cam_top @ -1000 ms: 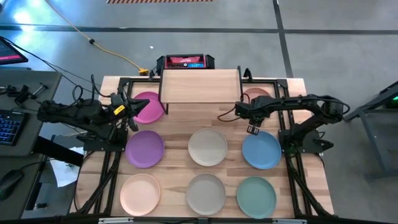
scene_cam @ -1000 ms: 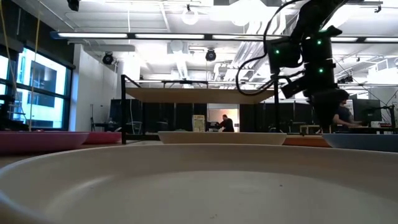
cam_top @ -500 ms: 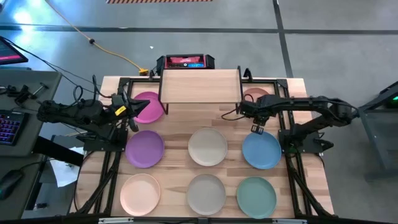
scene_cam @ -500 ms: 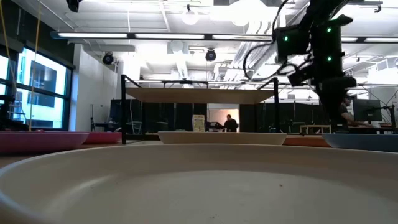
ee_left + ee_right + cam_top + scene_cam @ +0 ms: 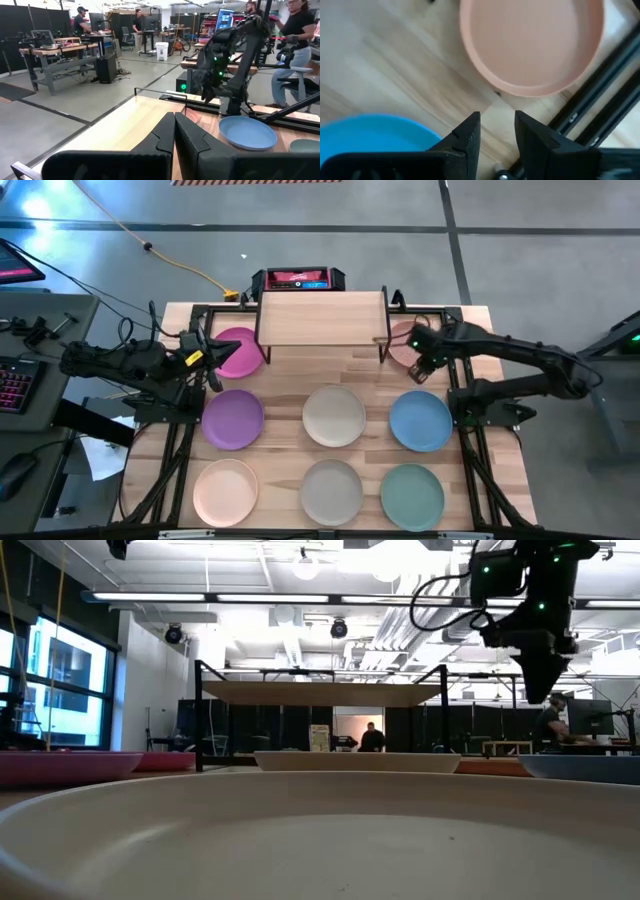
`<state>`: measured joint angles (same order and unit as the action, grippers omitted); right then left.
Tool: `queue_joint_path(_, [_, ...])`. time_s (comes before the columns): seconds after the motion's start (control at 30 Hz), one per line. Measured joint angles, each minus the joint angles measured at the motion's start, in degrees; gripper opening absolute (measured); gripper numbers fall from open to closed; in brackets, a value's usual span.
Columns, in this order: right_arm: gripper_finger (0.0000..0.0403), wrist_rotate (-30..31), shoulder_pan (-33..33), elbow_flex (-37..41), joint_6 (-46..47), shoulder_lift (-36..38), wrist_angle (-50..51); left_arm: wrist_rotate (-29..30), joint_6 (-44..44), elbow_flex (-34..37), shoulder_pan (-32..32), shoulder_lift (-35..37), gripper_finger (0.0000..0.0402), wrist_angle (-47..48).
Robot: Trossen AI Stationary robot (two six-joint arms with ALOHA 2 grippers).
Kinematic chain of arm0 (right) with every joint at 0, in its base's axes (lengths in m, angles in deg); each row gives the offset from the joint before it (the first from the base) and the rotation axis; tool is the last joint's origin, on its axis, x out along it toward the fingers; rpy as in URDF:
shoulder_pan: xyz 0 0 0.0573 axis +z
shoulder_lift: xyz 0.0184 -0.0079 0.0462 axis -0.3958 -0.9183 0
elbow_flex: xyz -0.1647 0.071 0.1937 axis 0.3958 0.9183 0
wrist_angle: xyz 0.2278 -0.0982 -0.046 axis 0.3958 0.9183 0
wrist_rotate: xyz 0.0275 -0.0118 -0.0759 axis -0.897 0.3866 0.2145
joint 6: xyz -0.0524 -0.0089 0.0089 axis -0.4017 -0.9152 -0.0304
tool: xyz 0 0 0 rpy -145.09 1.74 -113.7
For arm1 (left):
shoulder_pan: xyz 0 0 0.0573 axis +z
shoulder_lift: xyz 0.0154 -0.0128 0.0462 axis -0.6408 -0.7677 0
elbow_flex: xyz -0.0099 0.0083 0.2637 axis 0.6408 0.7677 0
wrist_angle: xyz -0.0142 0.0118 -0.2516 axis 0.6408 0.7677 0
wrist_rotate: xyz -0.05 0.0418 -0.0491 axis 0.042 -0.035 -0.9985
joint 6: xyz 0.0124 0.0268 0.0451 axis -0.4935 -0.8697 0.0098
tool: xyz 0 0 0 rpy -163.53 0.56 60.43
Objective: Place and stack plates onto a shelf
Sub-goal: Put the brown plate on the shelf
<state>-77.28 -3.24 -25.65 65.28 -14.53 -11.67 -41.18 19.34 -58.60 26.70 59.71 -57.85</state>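
At the back of the bench (image 5: 290,375) stands the shelf (image 5: 321,317), a small light-wood board on thin black legs, with nothing on top of it. The plates lie around it on the bench. A pink plate (image 5: 238,352) sits just off the shelf's left end, and a peach-pink plate (image 5: 408,340) just off its right end. In front of the shelf runs a row of three: a purple plate (image 5: 233,419), a cream plate (image 5: 334,416) and a blue plate (image 5: 421,421). Farther still from the shelf lie a peach plate (image 5: 225,491), a beige plate (image 5: 331,489) and a teal plate (image 5: 411,492).

The right pincer (image 5: 420,367) hangs above the bench beside the shelf's right end, between the peach-pink plate and the blue one, its fingers (image 5: 467,137) apart and holding nothing. The left pincer (image 5: 214,355) waits by the pink plate near the shelf's left end, its fingers (image 5: 165,135) pressed together and empty.
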Motion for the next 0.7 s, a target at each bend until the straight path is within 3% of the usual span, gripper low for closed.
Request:
queue_joint_path(0.33, [0.0103,0.8,-11.4,-7.3,13.4,2.4,-4.6,-1.0,0.0,0.0,0.0,0.0,0.0003,0.7])
queue_joint_path(0.47, [0.0103,2.1,-16.8,-11.0,13.1,0.7,-8.6,-1.0,0.0,0.0,0.0,0.0,0.0003,1.8])
queue_joint_path(0.7, [0.0104,-0.7,-25.0,-16.7,2.2,-5.3,-11.8,-1.0,0.0,0.0,0.0,0.0,0.0003,1.8])
